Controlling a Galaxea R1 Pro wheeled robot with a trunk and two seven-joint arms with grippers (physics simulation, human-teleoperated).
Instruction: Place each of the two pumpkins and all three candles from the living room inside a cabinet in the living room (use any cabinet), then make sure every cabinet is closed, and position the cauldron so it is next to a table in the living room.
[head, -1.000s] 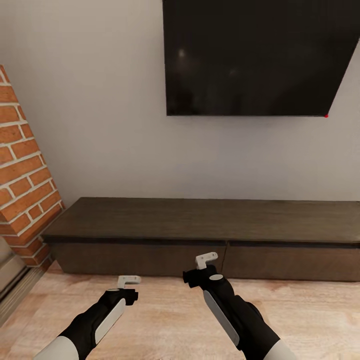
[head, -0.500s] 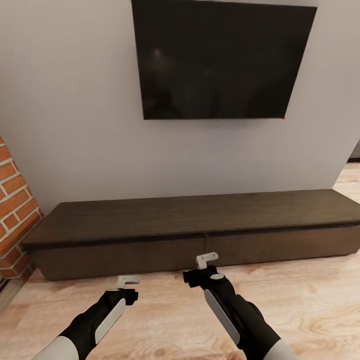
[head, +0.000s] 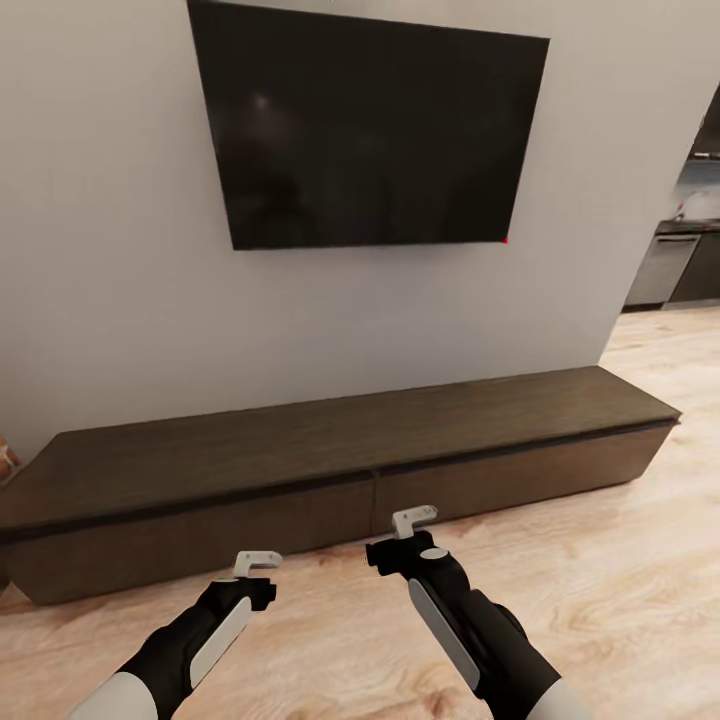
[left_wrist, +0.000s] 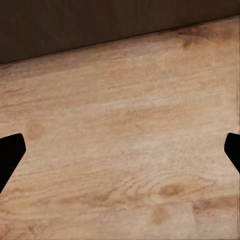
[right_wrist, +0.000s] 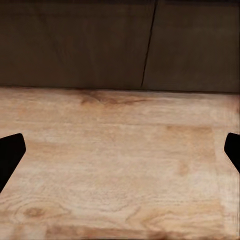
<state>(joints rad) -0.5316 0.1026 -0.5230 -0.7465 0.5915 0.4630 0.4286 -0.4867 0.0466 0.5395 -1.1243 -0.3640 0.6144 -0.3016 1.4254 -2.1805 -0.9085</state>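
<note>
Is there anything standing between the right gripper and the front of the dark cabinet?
Nothing visible does. The right gripper is open over bare wood floor, and the cabinet shows right beyond it with its fronts closed and the seam between them in line with the fingers.

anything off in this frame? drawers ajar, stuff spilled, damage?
Nothing stands out. The cabinet sits flat against the wall, both visible drawer fronts flush and shut. The TV looks tilted, likely from camera angle. Left gripper and right gripper are open, empty, above bare wood floor.
</note>
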